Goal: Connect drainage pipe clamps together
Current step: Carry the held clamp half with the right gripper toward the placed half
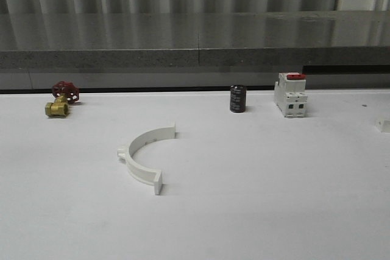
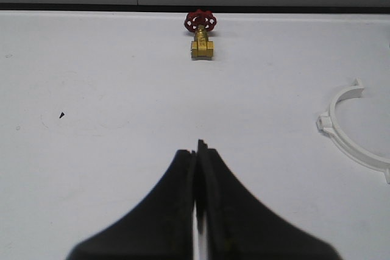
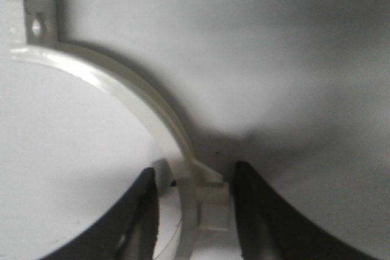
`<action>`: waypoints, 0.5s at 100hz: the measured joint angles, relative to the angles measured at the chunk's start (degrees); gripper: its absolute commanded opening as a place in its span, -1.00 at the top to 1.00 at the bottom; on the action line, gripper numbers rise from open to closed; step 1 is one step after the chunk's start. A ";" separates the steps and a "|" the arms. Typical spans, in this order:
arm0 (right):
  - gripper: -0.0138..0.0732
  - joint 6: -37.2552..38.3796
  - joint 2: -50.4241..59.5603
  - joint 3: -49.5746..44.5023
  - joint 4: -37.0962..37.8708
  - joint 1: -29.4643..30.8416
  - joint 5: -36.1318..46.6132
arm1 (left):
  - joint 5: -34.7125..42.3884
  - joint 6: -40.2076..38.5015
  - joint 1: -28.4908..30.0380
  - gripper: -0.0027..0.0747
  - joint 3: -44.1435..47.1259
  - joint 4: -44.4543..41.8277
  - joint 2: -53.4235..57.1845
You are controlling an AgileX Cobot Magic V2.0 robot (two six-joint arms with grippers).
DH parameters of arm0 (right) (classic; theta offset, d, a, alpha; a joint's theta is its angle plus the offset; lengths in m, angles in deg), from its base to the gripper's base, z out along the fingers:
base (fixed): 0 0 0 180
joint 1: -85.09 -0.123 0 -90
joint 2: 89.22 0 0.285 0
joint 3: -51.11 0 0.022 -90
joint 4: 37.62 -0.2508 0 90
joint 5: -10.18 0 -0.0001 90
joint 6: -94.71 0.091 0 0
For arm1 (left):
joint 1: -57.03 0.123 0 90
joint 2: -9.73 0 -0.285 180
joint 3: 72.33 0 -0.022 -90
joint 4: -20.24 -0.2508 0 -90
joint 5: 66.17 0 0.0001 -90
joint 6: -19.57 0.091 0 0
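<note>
One white half-ring drainage pipe clamp (image 1: 129, 153) lies flat on the white table (image 1: 256, 199), left of centre, its open side facing right. It also appears in the left wrist view as the clamp (image 2: 332, 117), off to the side of my left gripper (image 2: 198, 147), which is shut on nothing above bare table. In the right wrist view a second clamp (image 3: 140, 98) lies on the table. My right gripper (image 3: 196, 172) is open and straddles its band and side lug; one finger is close to the lug, the other stands clear of the band.
A brass valve with a red handwheel (image 1: 61, 98) sits at the back left and also shows as the valve (image 2: 200, 35). A black cylinder (image 1: 237, 98) and a white breaker with a red top (image 1: 290, 94) stand at the back. A small white piece (image 1: 382, 125) pokes in at the right edge.
</note>
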 measured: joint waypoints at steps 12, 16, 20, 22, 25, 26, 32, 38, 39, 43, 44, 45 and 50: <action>0.54 0.00 0.00 0.00 0.00 0.00 -0.50 | 0.00 0.00 0.00 0.98 0.00 0.00 0.00; 0.57 0.00 0.00 0.08 0.00 0.00 -0.63 | 0.00 0.00 0.00 0.98 0.00 0.00 0.00; 0.60 0.00 0.00 0.08 0.00 0.00 -0.63 | 0.00 0.00 0.00 0.98 0.00 0.00 0.00; 0.61 0.00 0.00 0.08 0.00 0.00 -0.63 | 0.00 0.00 0.00 0.98 0.00 0.00 0.00; 0.60 0.00 0.00 0.08 0.00 0.00 -0.75 | 0.00 0.00 0.00 0.98 0.00 0.00 0.00; 0.60 0.00 0.00 0.08 0.00 0.00 -0.75 | 0.00 0.00 0.00 0.98 0.00 0.00 0.00; 0.60 0.00 0.00 0.08 0.00 0.00 -0.82 | 0.00 0.00 0.00 0.98 0.00 0.00 0.00; 0.60 0.00 0.00 0.08 0.00 0.00 -0.82 | 0.00 0.00 0.00 0.98 0.00 0.00 0.00; 0.60 0.00 0.00 0.08 0.00 0.00 -0.82 | 0.00 0.00 0.00 0.98 0.00 0.00 0.00; 0.60 -0.11 0.00 0.08 0.00 0.00 -0.82 | 0.00 0.00 0.00 0.98 0.00 0.00 0.00; 0.60 -0.11 0.00 0.08 0.00 0.00 -0.82 | 0.00 0.00 0.00 0.98 0.00 0.00 0.00; 0.60 -0.11 0.00 0.08 0.00 0.00 -0.82 | 0.00 0.00 0.00 0.98 0.00 0.00 0.00; 0.60 -0.11 0.00 0.08 0.00 0.11 -0.82 | 0.00 0.00 0.00 0.98 0.00 0.00 0.00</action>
